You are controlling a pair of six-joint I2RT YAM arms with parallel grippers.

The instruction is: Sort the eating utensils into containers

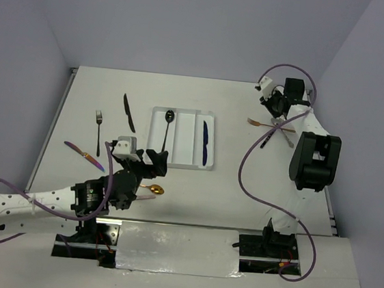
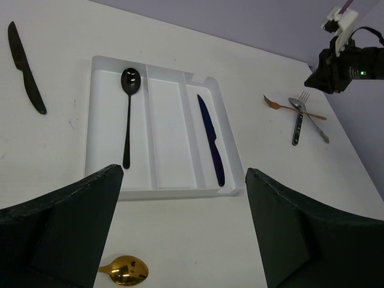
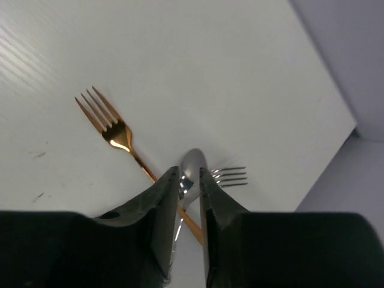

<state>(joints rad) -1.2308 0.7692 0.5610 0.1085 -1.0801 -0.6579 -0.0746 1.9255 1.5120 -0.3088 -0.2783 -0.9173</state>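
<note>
Top external view: the white tray (image 1: pixel 179 165) sits mid-table, with a black spoon (image 1: pixel 167 129) in its left compartment and a dark blue knife (image 1: pixel 205 144) in its right one. The left gripper (image 1: pixel 157 166) hangs over the tray's near edge, jaws wide apart and holding nothing; a gold spoon (image 1: pixel 151 189) lies just nearer. Far right, the right gripper (image 3: pixel 189 174) hangs above a silver spoon (image 3: pixel 192 163) lying across a copper fork (image 3: pixel 114 129).

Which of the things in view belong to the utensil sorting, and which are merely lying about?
Job: white tray; black spoon and blue knife in it; on the table black knife, silver fork, iridescent piece, gold spoon, copper fork, silver spoon, second silver fork.
Not the job: purple cables, metal base plate.
</note>
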